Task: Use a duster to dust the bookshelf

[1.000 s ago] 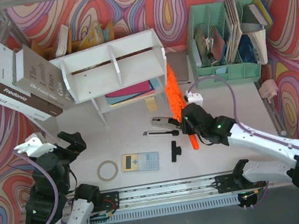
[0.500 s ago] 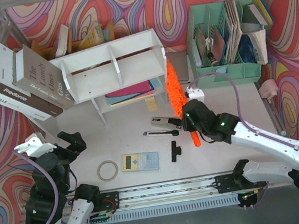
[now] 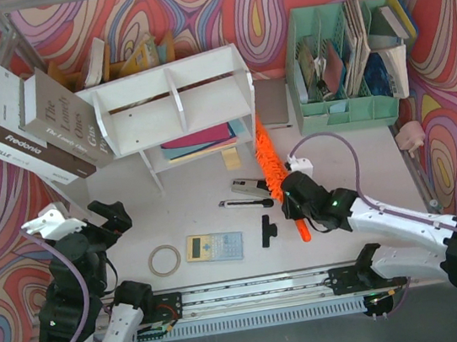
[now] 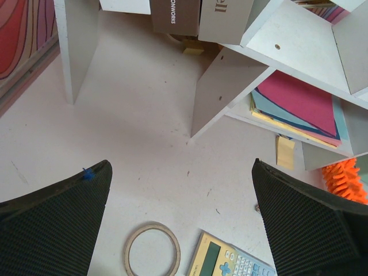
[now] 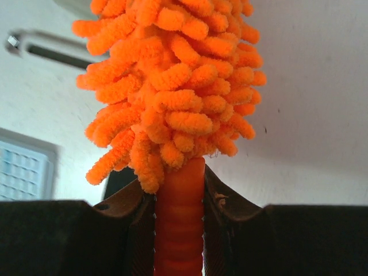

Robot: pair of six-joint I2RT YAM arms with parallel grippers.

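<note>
The white bookshelf (image 3: 172, 102) stands on the pale worktop (image 3: 354, 153). Coloured folders (image 3: 198, 137) lie flat on its low tier.

The orange duster (image 3: 265, 150) is just off the right side of the bookshelf. Its fluffy end points up at the bookshelf's right wall and is very close to it. I cannot tell if it touches. Its stick end points away from the bookshelf, toward the arms.

The right tool (image 3: 292, 199) is pinched tight on the duster's stick, right where the fluff stops. In the right wrist view, the two fingers (image 5: 135, 230) press on both sides of the orange stick. The fluff sits above them.

The left tool (image 3: 78, 219) is in front of the bookshelf and off to its left, held over the worktop. Its jaws are wide apart and hold nothing. In the left wrist view, its two black fingers (image 4: 52, 224) sit at the bottom corners, with the ring of tape and part of the calculator on the worktop between them.

In front of the bookshelf lie a stapler (image 3: 250, 188), a calculator (image 3: 214, 247) and a ring of tape (image 3: 164, 260). Big books (image 3: 26, 123) lean by the left side of the bookshelf. A mint-green file box (image 3: 356, 106) stands to the right of the bookshelf.
</note>
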